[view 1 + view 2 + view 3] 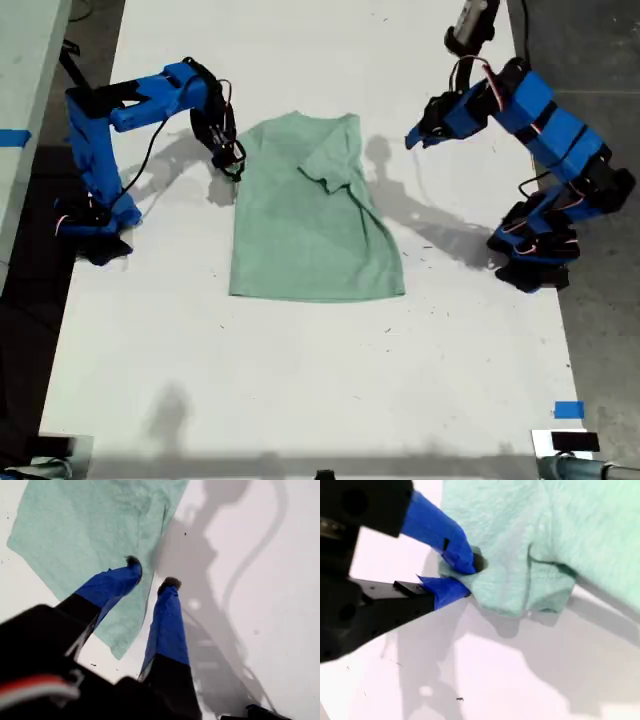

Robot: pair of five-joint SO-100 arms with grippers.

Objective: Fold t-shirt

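Robotics laboratory test station. A plain white surface [300, 380] carries two blue arms [130, 110] [540, 130] with exposed wiring, mounted at 9 and 3 o'clock in the exterior view. Blue tape markers sit at 5 o'clock on the surface [568, 409] and at 9 o'clock on an adjoining pale bench [14, 137]. Dark grey floor [600, 50] surrounds the surface; clamp-like hardware [565, 445] sits on its 5 o'clock corner.

Bright overhead light, hard shadows (wrist views blurry nr edges)

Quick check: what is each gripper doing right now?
My first gripper: open, holding nothing, above the t-shirt.
My second gripper: closed on the t-shirt's edge.
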